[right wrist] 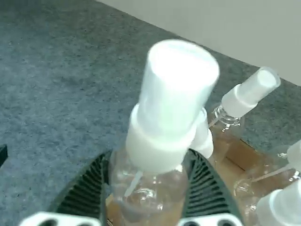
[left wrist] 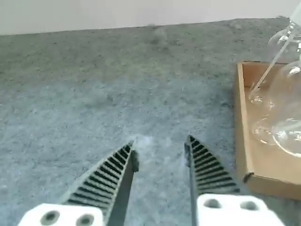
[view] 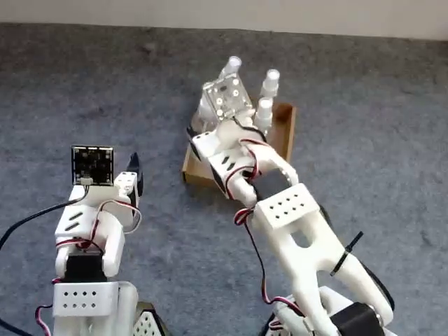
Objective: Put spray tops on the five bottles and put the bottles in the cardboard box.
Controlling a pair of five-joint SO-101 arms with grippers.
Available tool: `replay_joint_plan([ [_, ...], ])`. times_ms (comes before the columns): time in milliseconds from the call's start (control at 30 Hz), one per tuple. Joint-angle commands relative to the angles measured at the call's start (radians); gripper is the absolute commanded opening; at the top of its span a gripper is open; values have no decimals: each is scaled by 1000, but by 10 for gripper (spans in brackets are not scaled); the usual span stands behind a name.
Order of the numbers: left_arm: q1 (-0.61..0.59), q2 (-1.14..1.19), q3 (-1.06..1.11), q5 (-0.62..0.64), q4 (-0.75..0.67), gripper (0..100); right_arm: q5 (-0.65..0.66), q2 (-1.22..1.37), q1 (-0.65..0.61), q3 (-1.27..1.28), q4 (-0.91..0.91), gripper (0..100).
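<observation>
My right gripper [right wrist: 151, 162] is shut on a clear bottle [right wrist: 143, 190] that carries a white spray top [right wrist: 173, 106], its fingers [right wrist: 89, 188] pressed on both sides. In the high view that arm's wrist [view: 225, 98] sits over the left end of the cardboard box [view: 284, 124]. Four capped bottles [view: 264, 106] stand upright in the box beside it, and they also show as bottles [right wrist: 245, 98] behind the held one. My left gripper [left wrist: 160, 153] is open over bare carpet, left of the cardboard box [left wrist: 243, 141] and well apart from it.
Grey carpet [view: 364, 84] covers the whole work surface. The left arm [view: 94, 224] stands at the lower left and the right arm [view: 301, 231] stretches from the lower right toward the box. A pale wall [view: 280, 14] borders the far edge.
</observation>
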Motion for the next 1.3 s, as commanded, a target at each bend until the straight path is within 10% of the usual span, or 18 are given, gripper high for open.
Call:
replay_joint_plan([
  [0, -8, -12, -2, 8, -18, 118, 11, -5, 13, -4, -65, 4],
  [1267, -7, -8, -1, 8, -18, 119, 17, 236, 7, 73, -196, 9],
])
